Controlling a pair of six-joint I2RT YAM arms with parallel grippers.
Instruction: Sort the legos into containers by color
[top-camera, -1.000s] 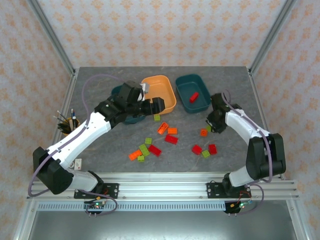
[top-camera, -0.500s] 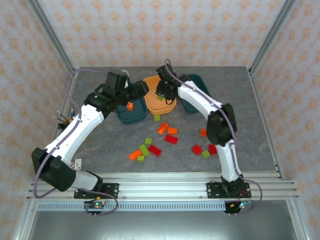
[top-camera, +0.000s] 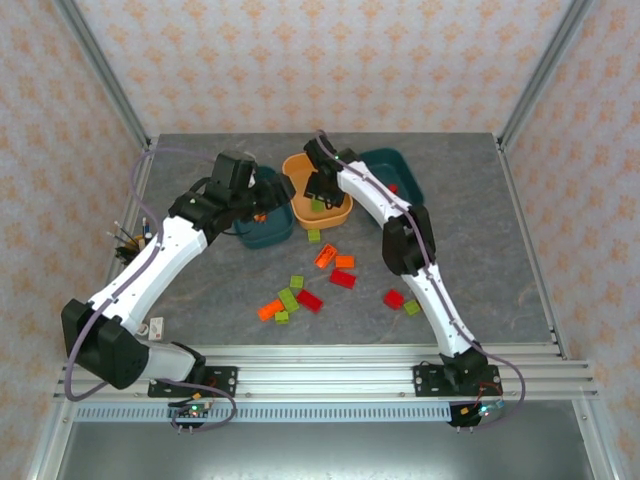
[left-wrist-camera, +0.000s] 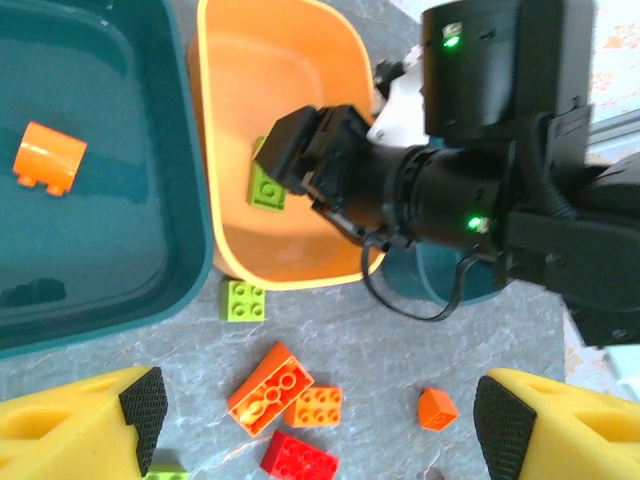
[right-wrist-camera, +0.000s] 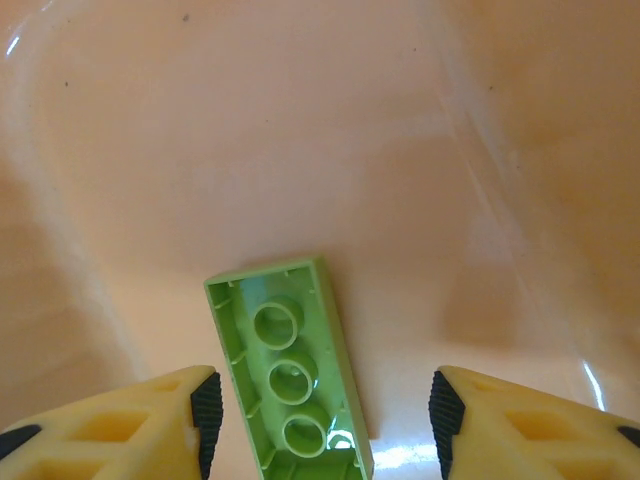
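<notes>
Right wrist: green lego (right-wrist-camera: 290, 370) btwn parted fingers (right-wrist-camera: 110, 420).

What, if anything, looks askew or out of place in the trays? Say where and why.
One lime green brick lies upside down in the orange tray, hollow underside up, while an orange brick sits in a teal tray.

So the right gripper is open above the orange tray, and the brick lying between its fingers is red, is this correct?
Not quite: the brick is lime green, not red. The right wrist view shows it lying underside up on the floor of the orange tray, between the open fingers of the right gripper.
</notes>
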